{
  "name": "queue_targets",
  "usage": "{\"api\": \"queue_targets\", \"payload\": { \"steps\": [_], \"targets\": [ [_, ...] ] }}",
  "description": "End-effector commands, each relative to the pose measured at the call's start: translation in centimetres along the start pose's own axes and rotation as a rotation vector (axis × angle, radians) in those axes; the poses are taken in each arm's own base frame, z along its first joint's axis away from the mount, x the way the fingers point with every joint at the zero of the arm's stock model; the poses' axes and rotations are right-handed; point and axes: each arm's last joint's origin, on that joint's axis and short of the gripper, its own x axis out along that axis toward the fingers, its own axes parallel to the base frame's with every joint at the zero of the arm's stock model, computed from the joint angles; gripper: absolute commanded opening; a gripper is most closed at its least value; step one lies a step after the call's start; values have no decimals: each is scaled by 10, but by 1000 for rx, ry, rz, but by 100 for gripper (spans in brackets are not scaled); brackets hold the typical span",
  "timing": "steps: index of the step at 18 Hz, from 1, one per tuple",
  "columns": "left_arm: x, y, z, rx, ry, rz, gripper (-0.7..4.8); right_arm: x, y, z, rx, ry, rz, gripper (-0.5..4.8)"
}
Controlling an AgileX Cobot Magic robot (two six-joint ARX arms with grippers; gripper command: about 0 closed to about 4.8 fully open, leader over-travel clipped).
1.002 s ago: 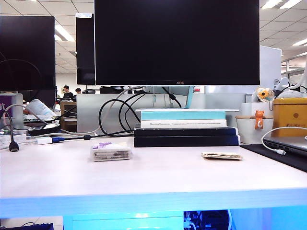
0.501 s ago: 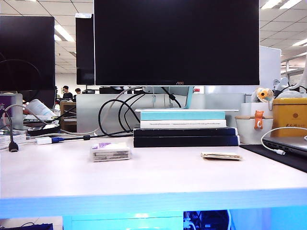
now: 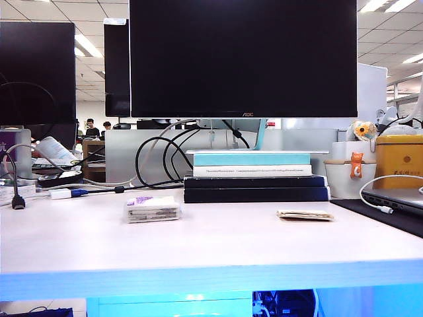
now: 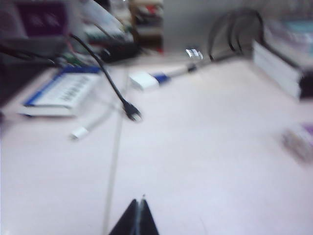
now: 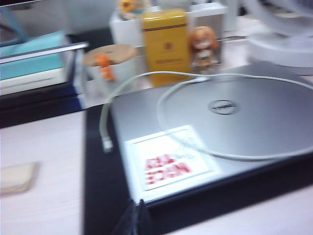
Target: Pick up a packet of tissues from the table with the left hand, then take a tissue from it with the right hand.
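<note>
The packet of tissues (image 3: 153, 209) lies left of centre on the table (image 3: 218, 244) — likely light and squashy, best pinched across its sides — while left hand (image 4: 138, 201) and right hand (image 5: 136, 203) hang clenched, empty.

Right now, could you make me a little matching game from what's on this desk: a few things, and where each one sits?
Things:
1. packet of tissues
2. tissue
3. yellow box
4. white cable

Places:
A. lying across the closed laptop
B. on the table, left of the books
C. far right, behind the laptop
D. on the table, right of centre

Pairs: 1-B, 2-D, 3-C, 4-A
</note>
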Motion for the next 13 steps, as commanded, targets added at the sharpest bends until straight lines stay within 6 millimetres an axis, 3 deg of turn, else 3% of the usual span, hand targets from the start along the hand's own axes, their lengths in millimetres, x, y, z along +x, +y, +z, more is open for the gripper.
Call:
{"api": "queue_targets", "payload": {
  "steps": [1,13],
  "targets": [
    [0,-1,-1,32,6,-34,-1,1,2,-2,0,-1,65,-1],
    [0,-1,-3,5,33,-36,-2,1,2,-1,0,-4,64,0]
  ]
}}
